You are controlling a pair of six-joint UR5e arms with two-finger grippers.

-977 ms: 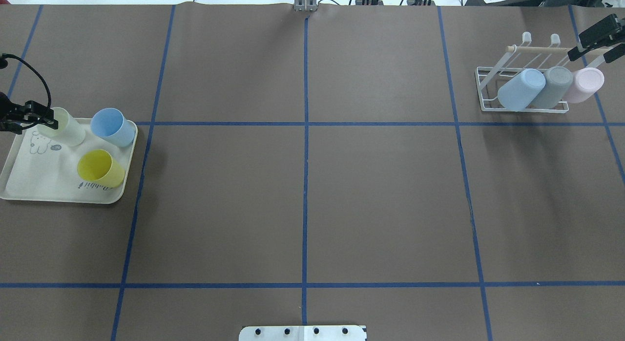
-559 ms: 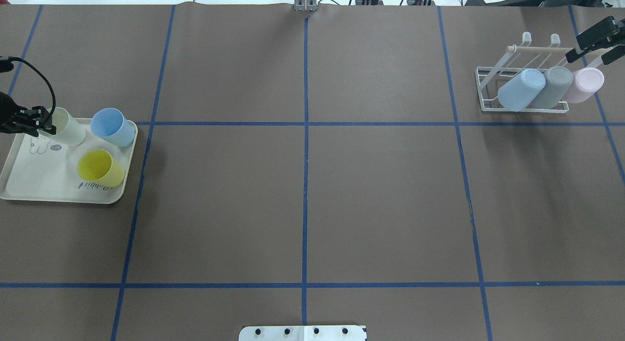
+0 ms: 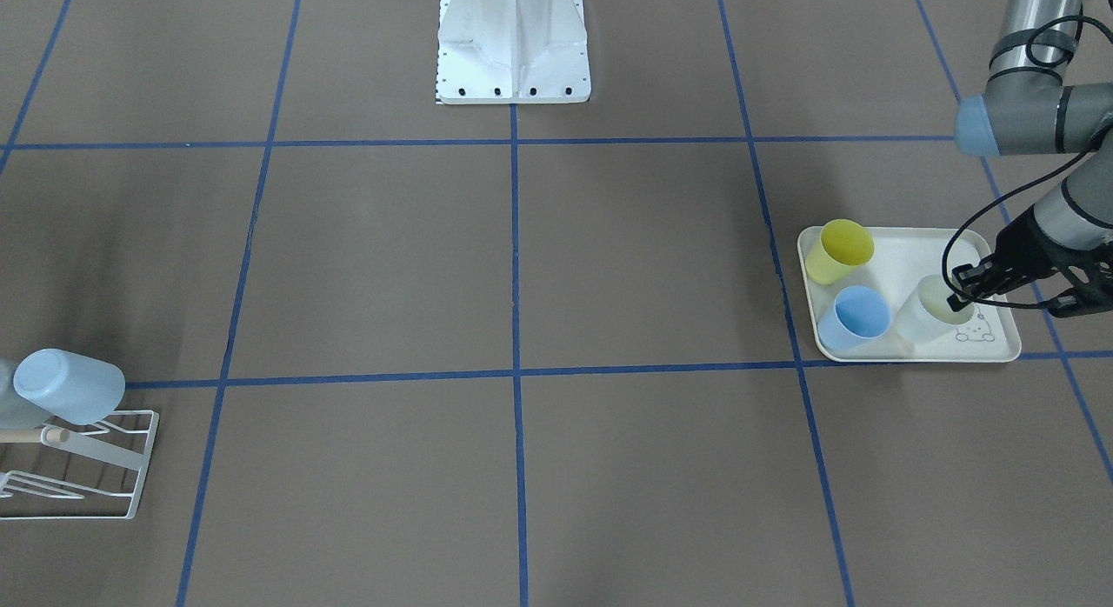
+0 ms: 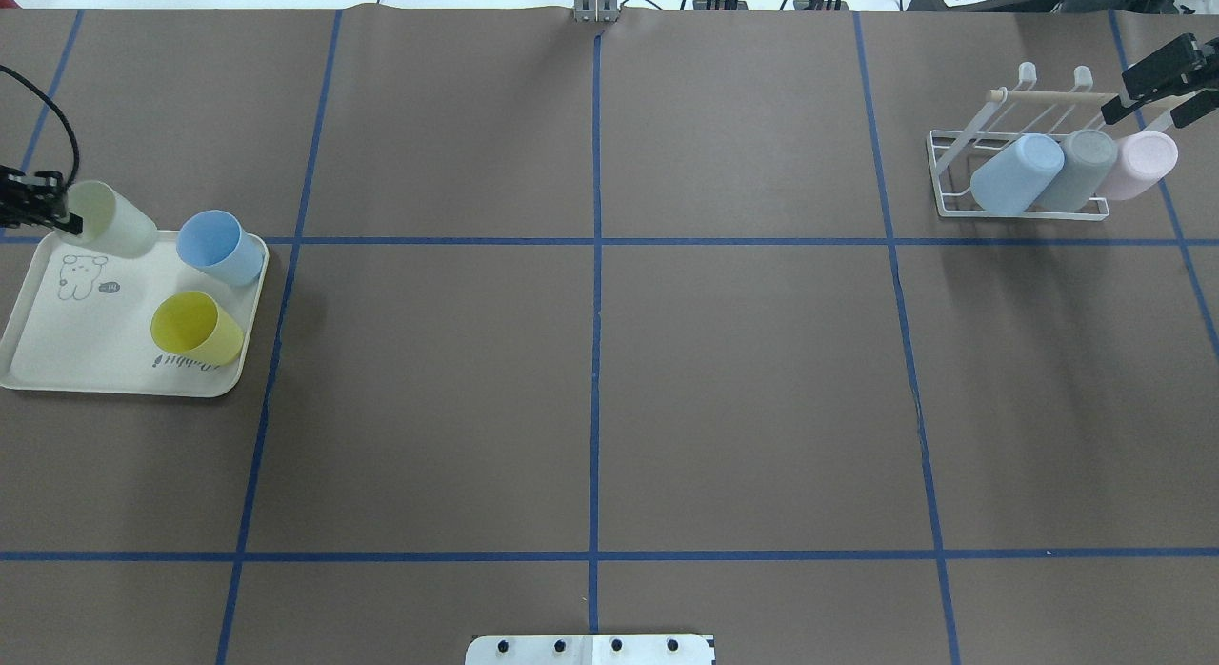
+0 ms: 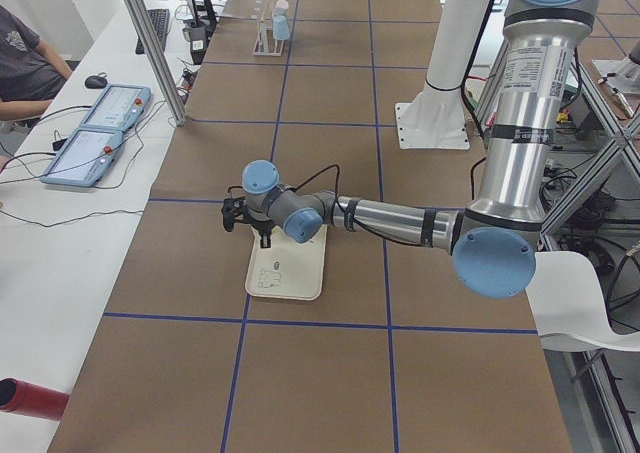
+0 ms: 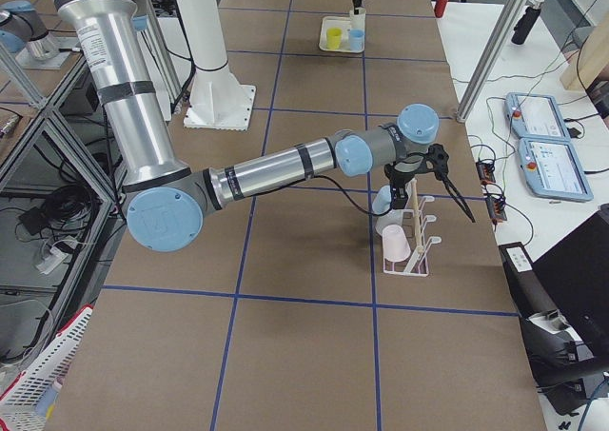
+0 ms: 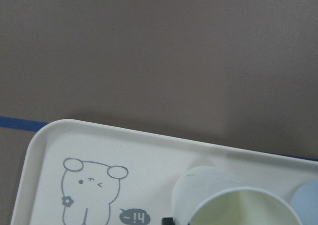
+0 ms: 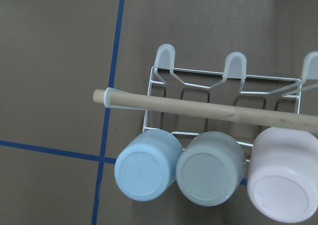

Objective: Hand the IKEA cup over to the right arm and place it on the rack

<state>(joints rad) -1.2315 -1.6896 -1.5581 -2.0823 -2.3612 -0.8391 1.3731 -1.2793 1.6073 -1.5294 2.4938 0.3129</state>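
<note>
**Left end of the table.** The left gripper (image 3: 961, 296) pinches the rim of the pale green cup (image 4: 112, 221) and holds it mouth-up at the rabbit-print corner of the cream tray (image 4: 57, 365). A blue cup (image 4: 219, 249) and a yellow cup (image 4: 195, 329) stand upright on the same tray.

**Right end, well apart.** The right gripper (image 4: 1148, 101) hovers with jaws spread just beside the top of the rack (image 4: 1048, 95), which carries a light blue cup (image 4: 1017, 174), a grey cup (image 4: 1081, 168) and a pink cup (image 4: 1138, 165), bottoms outward.

Pale green cup (image 4: 109, 221) mouth-up; white wire rack (image 8: 198, 108) upright.
</note>
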